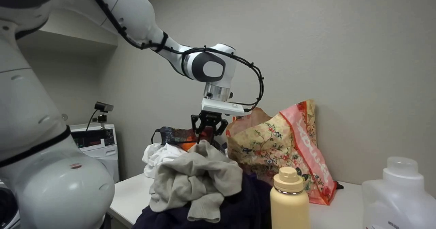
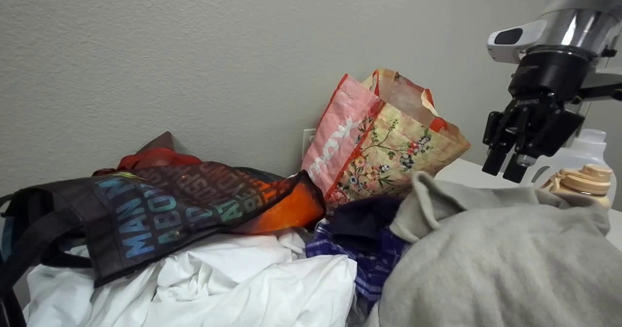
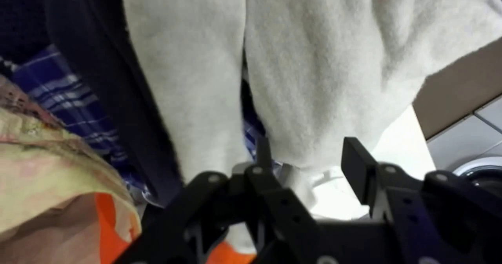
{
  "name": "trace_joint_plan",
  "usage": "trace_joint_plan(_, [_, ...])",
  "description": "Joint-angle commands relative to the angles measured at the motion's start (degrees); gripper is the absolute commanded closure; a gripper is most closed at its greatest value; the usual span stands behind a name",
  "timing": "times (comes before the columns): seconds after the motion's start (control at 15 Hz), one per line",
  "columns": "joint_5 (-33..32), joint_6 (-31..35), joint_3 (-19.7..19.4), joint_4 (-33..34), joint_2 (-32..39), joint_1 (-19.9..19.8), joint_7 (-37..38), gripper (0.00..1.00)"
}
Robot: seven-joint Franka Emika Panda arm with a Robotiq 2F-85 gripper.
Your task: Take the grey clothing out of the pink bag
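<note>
The grey clothing [image 1: 197, 178] lies heaped on dark navy clothing, outside and beside the pink bag. It also shows in an exterior view [image 2: 505, 264] and across the wrist view [image 3: 321, 68]. The pink bag [image 1: 311, 147], with floral panels, leans against the wall with its mouth open; it also shows in an exterior view [image 2: 333, 142] and at the lower left of the wrist view [image 3: 47, 177]. What is inside it is hidden. My gripper [image 1: 206, 140] points down over the grey clothing. Its fingers [image 3: 309, 148] are apart with nothing held between them.
A dark printed bag [image 2: 170, 208] lies on white clothing [image 2: 233, 283]. Navy clothing [image 1: 252, 201] and blue plaid cloth [image 2: 374, 268] lie beside the pink bag. A yellow bottle [image 1: 289, 201] and a white jug [image 1: 398, 198] stand on the table [image 1: 127, 195].
</note>
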Motion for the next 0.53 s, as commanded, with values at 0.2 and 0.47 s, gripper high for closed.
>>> trace_joint_plan(0.2, [-2.5,1.3,0.4,4.3,2.2,0.0,13.4,0.00])
trace_joint_plan(0.47, [-3.3,-0.1,0.7,7.7,1.0,-0.1,23.6,0.00])
